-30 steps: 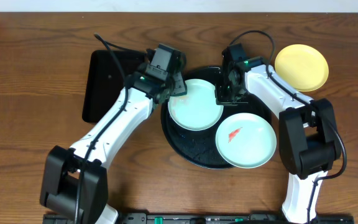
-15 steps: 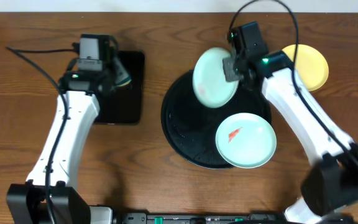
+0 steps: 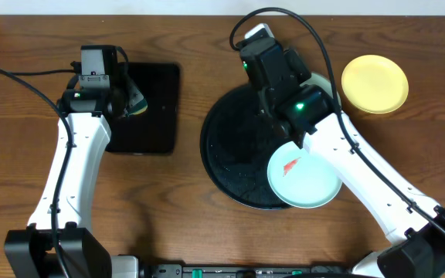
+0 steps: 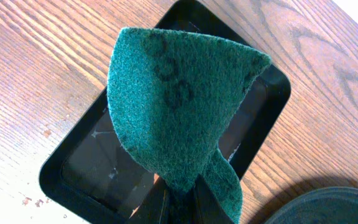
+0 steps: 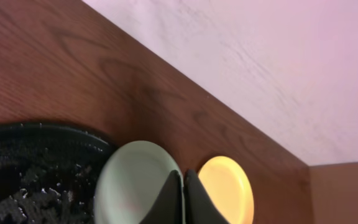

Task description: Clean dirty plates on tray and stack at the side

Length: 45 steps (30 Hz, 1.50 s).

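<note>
My right gripper (image 5: 183, 175) is shut on the rim of a pale mint plate (image 5: 132, 186), held tilted above the right back edge of the round black tray (image 3: 230, 166). In the overhead view this plate shows only as a pale sliver (image 3: 323, 79) beside the arm. A second mint plate (image 3: 304, 176) with a red smear lies on the tray's front right. The yellow plate (image 3: 374, 83) lies on the table at the back right, just past the held plate (image 5: 225, 186). My left gripper (image 4: 182, 200) is shut on a green scouring pad (image 4: 173, 106).
A rectangular black tray (image 3: 149, 116) lies at the back left, under the pad and the left gripper (image 3: 130, 99). The round tray's wet surface (image 5: 30, 168) shows in the right wrist view. The table's back edge and a wall are close behind the yellow plate.
My right arm has carried the mint plate up off the round tray. My left arm has drawn back with the pad over the rectangular tray.
</note>
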### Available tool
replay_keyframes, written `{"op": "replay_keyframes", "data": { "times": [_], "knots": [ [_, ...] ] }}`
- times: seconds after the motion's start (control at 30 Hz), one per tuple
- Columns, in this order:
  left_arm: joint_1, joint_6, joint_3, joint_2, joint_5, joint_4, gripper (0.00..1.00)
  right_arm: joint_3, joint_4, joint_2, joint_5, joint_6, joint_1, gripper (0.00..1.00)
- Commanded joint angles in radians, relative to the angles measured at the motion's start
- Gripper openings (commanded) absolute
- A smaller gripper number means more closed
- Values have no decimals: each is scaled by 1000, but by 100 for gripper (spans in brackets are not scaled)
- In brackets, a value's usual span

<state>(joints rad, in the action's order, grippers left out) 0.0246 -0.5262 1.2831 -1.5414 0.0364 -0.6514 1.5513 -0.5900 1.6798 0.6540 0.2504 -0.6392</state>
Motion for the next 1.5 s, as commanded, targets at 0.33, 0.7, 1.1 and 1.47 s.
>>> {"op": "replay_keyframes", "data": {
  "times": [0.33,0.7,1.1,1.47],
  "knots": [
    [3,10,-10,-1,13,-7,8,10,-223,-5,-259,-523,286,49],
    [3,9,-10,-1,13,-8,8,-5,-297,70,-722,-595,703,74],
    [3,10,-10,-1,13,-7,7,-49,-296,304,-785,-750,696,79],
    [3,9,-10,-1,13,-6,8,-50,-271,357,-718,-799,695,75]
  ]
}}
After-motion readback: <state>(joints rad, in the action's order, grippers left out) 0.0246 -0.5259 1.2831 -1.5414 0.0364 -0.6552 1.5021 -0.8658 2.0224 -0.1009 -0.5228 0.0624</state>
